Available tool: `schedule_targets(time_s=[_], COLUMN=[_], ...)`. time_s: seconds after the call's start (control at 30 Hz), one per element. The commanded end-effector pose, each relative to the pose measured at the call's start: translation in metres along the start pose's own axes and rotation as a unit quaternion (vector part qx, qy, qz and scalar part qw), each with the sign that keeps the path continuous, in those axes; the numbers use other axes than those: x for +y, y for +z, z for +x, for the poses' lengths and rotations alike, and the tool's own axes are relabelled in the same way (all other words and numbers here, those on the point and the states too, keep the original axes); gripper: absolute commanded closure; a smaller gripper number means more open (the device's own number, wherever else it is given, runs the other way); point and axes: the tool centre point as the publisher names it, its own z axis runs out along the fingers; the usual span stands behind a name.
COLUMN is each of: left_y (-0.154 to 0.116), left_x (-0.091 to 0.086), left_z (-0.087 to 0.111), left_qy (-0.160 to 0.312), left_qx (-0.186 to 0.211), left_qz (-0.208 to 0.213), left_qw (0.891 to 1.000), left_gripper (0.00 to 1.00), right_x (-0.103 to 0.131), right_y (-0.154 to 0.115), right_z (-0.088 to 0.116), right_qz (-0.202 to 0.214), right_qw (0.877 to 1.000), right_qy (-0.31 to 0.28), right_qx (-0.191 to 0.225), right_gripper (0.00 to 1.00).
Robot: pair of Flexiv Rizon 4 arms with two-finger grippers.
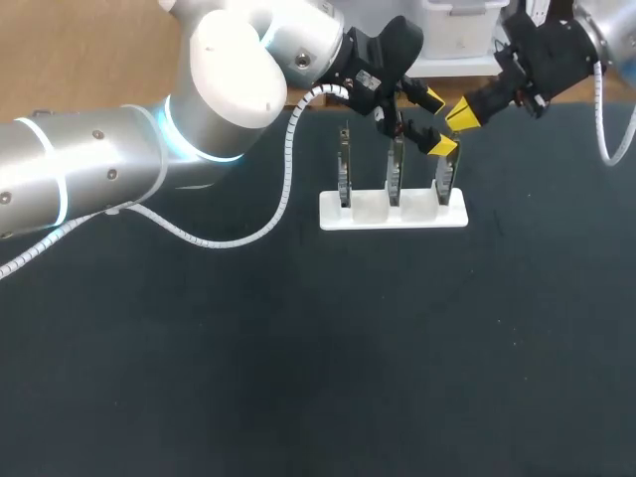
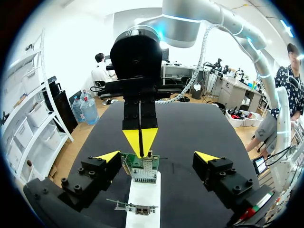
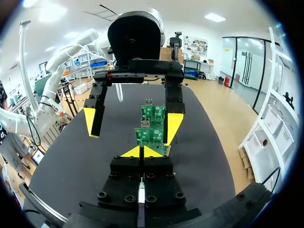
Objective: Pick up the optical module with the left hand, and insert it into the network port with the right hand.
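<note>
Overhead, three circuit boards [image 1: 395,181] stand upright in a row in one white holder [image 1: 370,212] on the dark desk [image 1: 298,378]. Both grippers meet above the row's right end. The left gripper [image 1: 439,123] has its fingers spread wide. The right gripper [image 1: 460,115] has its yellow tips pressed together.

The head view and the right wrist view show all three boards at once. The left wrist view looks along the row and shows a ribbed metal network port [image 2: 144,175] on the farthest green board. The right gripper's closed tips hang just above that board's top edge, and the board stands between the spread left fingers. The right wrist view shows the boards overlapping one behind another, framed by the left fingers. I cannot pick out the optical module in any view.
</note>
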Motion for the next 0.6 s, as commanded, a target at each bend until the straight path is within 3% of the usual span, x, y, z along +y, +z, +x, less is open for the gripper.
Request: schedule_targets(time_s=[0.03, 0.23, 0.6], left_y=[0.001, 0.001, 0.001], left_x=[0.001, 0.001, 0.001], left_z=[-0.001, -0.001, -0.003], left_qy=[-0.001, -0.001, 0.001], left_qx=[0.003, 0.003, 0.003], left_qz=[0.001, 0.001, 0.003], left_qw=[1.000, 1.000, 1.000], left_gripper=[0.00, 0.00, 0.00], right_x=[0.000, 0.003, 0.013], right_y=[-0.004, -0.014, -0.024], right_z=[-0.006, -0.025, -0.019], right_qz=[0.003, 0.013, 0.026], right_qw=[1.000, 0.999, 0.999], right_qy=[-0.010, -0.034, -0.028], right_qx=[-0.011, -0.016, -0.008], right_gripper=[1.00, 1.00, 1.00])
